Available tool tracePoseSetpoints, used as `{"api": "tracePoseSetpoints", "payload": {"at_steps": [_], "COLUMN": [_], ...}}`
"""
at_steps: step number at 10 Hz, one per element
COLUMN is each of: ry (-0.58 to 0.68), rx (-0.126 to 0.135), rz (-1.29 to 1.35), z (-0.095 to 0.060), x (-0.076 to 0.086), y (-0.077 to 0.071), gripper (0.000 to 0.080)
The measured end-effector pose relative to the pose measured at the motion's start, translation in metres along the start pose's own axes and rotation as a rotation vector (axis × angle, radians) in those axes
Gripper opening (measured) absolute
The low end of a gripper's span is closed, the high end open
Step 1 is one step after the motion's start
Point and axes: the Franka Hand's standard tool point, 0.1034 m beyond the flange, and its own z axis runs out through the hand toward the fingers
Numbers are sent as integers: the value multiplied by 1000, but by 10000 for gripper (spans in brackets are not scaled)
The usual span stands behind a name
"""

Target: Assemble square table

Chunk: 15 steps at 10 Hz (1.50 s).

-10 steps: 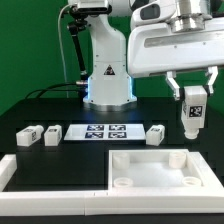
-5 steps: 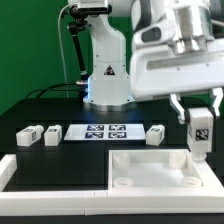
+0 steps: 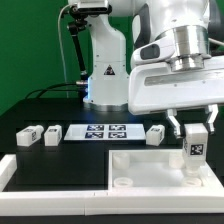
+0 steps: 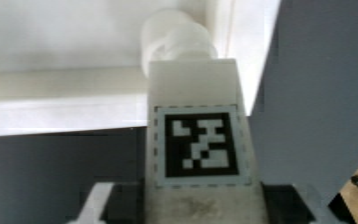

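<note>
One stubby white plastic tagged leg point(image 3: 194, 150) is pinched upright in the pincer point(image 3: 193, 130); white square rimmed plastic tabletop point(image 3: 145, 165) sits directly beneath the pincer, contact unclear.

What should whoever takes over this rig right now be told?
Gripper: shut on one leg, held upright over the near corner of the square top on the exterior view's right; not yet released.
Three more legs lie loose: two at the exterior view's left, one beside the marker board.
Done: no leg visibly fitted.
Left: seat this leg, then the other three.
</note>
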Motion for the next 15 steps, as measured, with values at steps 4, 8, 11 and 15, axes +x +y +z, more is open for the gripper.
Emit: {"api": "tracePoseSetpoints", "payload": {"at_steps": [4,8,11,15], "ry": [4,4,2,70], "rx": [-2,-3,-2,-29], "rz": [-4,-8,-13,62], "z": [4,12,17,18], "x": [8,7,1,-17], "y": [1,1,-1,-2], "gripper": [292,292,292,292]}}
